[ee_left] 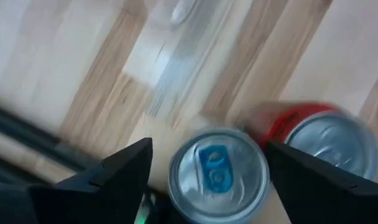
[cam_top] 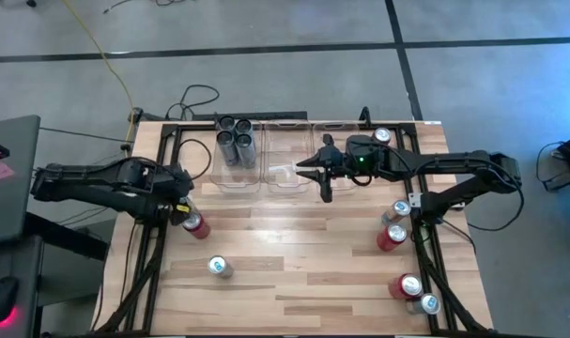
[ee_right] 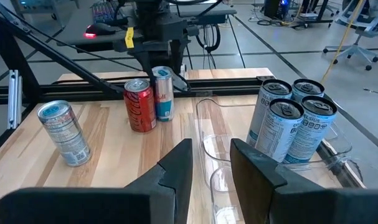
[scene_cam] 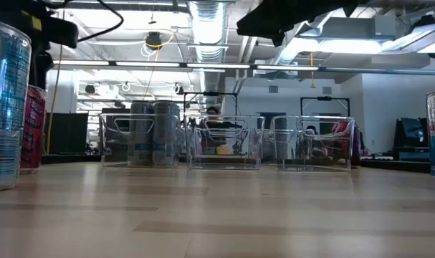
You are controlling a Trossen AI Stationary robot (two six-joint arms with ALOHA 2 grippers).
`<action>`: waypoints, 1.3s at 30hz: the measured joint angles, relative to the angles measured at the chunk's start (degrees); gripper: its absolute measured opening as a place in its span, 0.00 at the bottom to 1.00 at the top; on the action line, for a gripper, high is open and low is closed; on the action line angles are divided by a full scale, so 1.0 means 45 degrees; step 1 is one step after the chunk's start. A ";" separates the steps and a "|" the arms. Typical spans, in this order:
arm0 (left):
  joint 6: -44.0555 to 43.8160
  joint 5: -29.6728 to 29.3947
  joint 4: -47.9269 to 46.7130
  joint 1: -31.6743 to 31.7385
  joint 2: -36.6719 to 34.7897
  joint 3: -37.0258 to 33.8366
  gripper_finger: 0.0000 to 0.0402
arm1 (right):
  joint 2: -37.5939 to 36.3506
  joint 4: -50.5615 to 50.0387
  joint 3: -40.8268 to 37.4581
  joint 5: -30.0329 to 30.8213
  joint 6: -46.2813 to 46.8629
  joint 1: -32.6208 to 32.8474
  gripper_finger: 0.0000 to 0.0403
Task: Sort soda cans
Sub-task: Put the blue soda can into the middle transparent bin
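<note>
The left gripper (ee_left: 204,180) hangs over the left side of the pale wooden worktop (cam_top: 303,272), its fingers apart and straddling a slim silver can with a blue tab (ee_left: 218,176), not yet clamped on it. A red soda can (cam_top: 194,223) stands touching that slim can. That closeness is the risk, I'd say: one finger has to slide into the narrow space beside the red can, and if it catches the rim it could knock the red one over and send it rolling, or the gripper could close on both cans at once.

The right gripper (ee_right: 210,163) hovers above the middle one of three clear plastic rectangular bins (cam_top: 286,161) at the far edge. Its fingers stand a little apart with nothing between them. If it drops lower it could nudge that light bin out of line.

The left bin (cam_top: 234,178) holds four grey cans with black tops (cam_top: 236,139) standing upright together; the middle bin looks empty, and I can't make out what the right bin holds.

A silver-blue can (cam_top: 219,267) stands alone nearer the front. More red and silver cans (cam_top: 397,225) are scattered along the right edge, so most of the sorting remains.
</note>
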 joint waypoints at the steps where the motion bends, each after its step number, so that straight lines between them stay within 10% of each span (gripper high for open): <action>1: -0.0111 0.0029 -0.0260 0.0000 0.0003 0.0000 0.77 | 0.0000 -0.0006 0.0000 0.0000 0.0000 0.0000 0.31; 18: -0.0664 0.0095 -0.1119 0.0000 0.0024 -0.0244 0.78 | -0.0005 -0.0194 0.0000 -0.0005 0.0012 0.0005 0.31; 29: -0.0752 -0.0124 -0.1212 0.0000 0.0248 -0.0500 0.58 | -0.0582 -0.0057 0.0000 -0.0002 0.0670 0.0024 0.31; 39: 0.1025 -0.0347 0.1401 0.0016 0.0930 -0.0471 0.61 | -0.1850 -0.1026 0.0005 0.0000 0.0711 0.0033 0.31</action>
